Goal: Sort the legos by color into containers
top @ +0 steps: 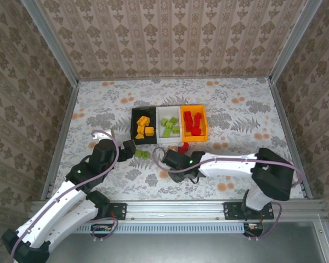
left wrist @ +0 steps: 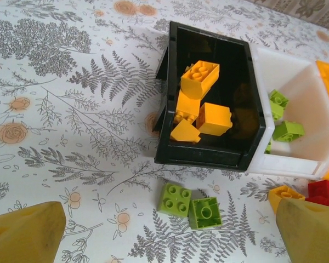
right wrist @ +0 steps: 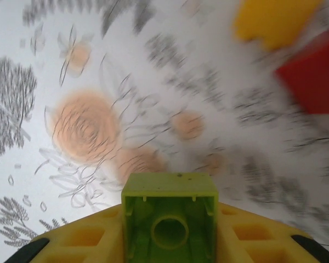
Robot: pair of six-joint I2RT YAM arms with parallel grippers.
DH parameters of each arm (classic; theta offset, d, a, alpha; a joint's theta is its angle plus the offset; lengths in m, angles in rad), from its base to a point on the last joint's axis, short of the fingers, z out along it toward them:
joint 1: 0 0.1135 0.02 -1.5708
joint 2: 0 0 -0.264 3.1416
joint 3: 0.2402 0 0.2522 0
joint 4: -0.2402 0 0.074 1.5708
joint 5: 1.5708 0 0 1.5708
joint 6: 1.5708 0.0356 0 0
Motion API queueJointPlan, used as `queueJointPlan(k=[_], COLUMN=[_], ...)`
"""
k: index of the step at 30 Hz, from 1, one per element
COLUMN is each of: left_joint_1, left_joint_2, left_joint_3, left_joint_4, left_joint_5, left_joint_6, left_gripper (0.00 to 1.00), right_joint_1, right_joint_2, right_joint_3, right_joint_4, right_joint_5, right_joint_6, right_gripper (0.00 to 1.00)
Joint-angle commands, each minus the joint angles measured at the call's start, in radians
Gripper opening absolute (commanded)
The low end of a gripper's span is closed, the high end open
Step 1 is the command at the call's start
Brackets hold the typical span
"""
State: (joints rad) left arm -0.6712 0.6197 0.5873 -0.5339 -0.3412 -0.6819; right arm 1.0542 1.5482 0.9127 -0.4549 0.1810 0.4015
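green lego (right wrist: 170, 193) between right jaws

You're in a boxed-in robot test cell, lab-type: patterned wallpaper (top: 170, 38) on flat panels set in bare metal frame posts (top: 50, 41), floral sheet (top: 236, 109) over the table, left arm (top: 71, 192) and right arm (top: 230, 164) bolted to a metal rail (top: 175, 210).

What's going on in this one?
Colour sorting, partway through. The right pincer grips a light green plastic brick. The left pincer hangs open by two loose green bricks in front of the black plastic bin, which holds orange-yellow bricks; the white plastic bin holds green, the orange plastic bin red.
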Motion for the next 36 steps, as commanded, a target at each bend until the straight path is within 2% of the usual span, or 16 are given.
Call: queueJointPlan(k=[1,3,8,14,20,23,24,26,28,31,34,36], left_joint_1=[0.012,0.013,0.012,0.009,0.007,0.010,0.010,0.011,0.013,0.019,0.025,0.029], left_joint_2=[0.004,0.017,0.043,0.078,0.135,0.160,0.169,0.183,0.200,0.249,0.323,0.400], left_joint_3=[-0.034,-0.050,-0.097,-0.136,-0.141,-0.130,-0.125,-0.114,-0.102,-0.081,-0.062,-0.038], left_joint_4=[0.020,0.033,0.074,0.108,0.139,0.141,0.141,0.138,0.137,0.143,0.188,0.214], left_joint_5=[0.027,0.050,0.110,0.165,0.187,0.188,0.191,0.194,0.196,0.204,0.231,0.242], left_joint_6=[-0.010,-0.015,-0.023,-0.028,-0.024,-0.017,-0.012,-0.003,0.014,0.038,0.068,0.091], left_gripper=[1.00,1.00,1.00,1.00,1.00,1.00,1.00,1.00,1.00,0.97,0.91,0.91], right_joint_1=[-0.064,-0.112,-0.211,-0.300,-0.356,-0.374,-0.377,-0.378,-0.377,-0.375,-0.373,-0.372], right_joint_2=[-0.109,-0.149,-0.136,0.065,0.289,0.358,0.369,0.371,0.348,0.283,0.205,0.157], right_joint_3=[0.000,0.024,0.138,0.353,0.571,0.655,0.675,0.695,0.690,0.641,0.545,0.486], right_joint_4=[-0.031,-0.029,0.015,0.051,-0.005,-0.047,-0.051,-0.048,-0.031,-0.002,0.056,0.081], right_joint_5=[0.039,0.038,-0.005,-0.022,0.020,0.038,0.032,0.023,0.013,0.003,-0.027,-0.039], right_joint_6=[-0.012,-0.023,-0.030,0.002,0.044,0.060,0.060,0.061,0.061,0.069,0.085,0.097], right_gripper=[0.36,0.35,0.36,0.40,0.42,0.46,0.51,0.63,0.69,0.74,0.76,0.76])
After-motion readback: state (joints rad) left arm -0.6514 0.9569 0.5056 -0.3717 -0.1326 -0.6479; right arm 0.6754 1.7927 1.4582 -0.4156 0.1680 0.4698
